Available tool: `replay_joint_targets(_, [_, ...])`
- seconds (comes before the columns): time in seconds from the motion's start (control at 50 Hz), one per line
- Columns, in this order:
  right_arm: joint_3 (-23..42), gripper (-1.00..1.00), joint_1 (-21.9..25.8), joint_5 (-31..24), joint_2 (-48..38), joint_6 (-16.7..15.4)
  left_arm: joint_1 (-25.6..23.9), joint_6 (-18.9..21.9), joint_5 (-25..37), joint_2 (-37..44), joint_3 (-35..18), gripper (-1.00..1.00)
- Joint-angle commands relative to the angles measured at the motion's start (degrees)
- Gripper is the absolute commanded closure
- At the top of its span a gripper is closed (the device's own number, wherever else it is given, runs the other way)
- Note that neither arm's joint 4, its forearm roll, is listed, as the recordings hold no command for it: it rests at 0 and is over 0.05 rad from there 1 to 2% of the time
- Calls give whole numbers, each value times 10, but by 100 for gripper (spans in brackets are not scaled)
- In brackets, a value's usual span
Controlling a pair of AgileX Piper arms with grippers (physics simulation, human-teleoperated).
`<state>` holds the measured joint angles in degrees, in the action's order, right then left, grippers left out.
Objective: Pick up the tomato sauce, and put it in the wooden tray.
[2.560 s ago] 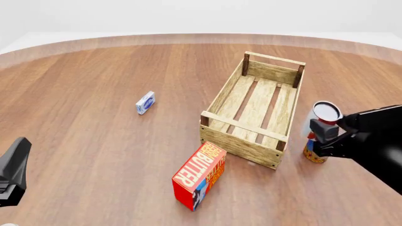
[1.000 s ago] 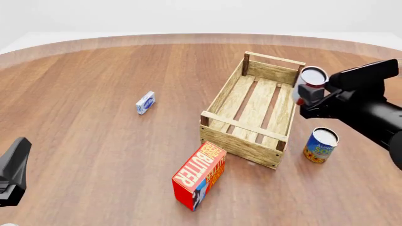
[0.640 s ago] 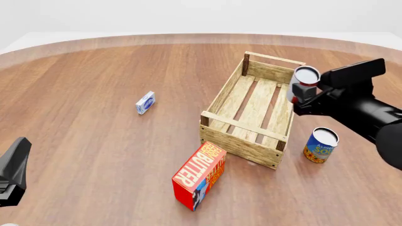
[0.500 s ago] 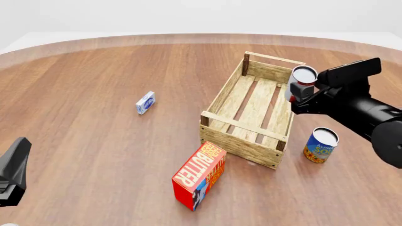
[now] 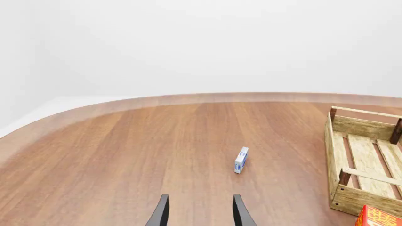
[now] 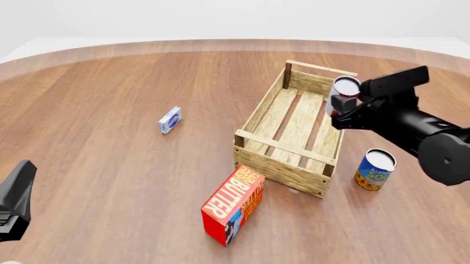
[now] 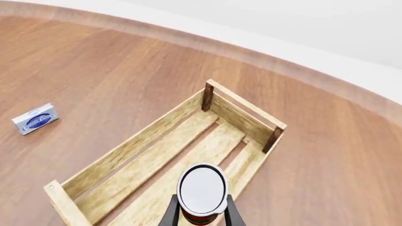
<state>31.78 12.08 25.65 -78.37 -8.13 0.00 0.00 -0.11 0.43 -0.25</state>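
Two cans are seen: one tomato sauce [image 6: 344, 91] clamped in the right gripper [image 6: 339, 103] above the one wooden tray's [image 6: 283, 163] far right end, one blue-and-orange can [image 6: 375, 169] on the counter [image 6: 110, 110], plus one butter box [image 6: 233, 204], one small blue box [image 6: 169, 120], left gripper [image 5: 199, 214] apart.

Matt slatted-wood wooden tray [image 6: 294, 132], smooth wood-grain table [image 6: 110, 82].

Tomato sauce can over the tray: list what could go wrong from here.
1. The can is held high by the right gripper above the tray; released from there it may bounce or tip over.
2. It hangs near the tray's right wall, so lowering could clip the rim.
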Motion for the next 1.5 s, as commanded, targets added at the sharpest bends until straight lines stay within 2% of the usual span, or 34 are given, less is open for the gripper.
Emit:
replay_joint_targets(0.02, [16,100,3,9,-25,10,0,0,0,0,0,-100])
replay_joint_targets(1.5, [99,100,19,89,-217,36,0,0,0,0,0,-100])
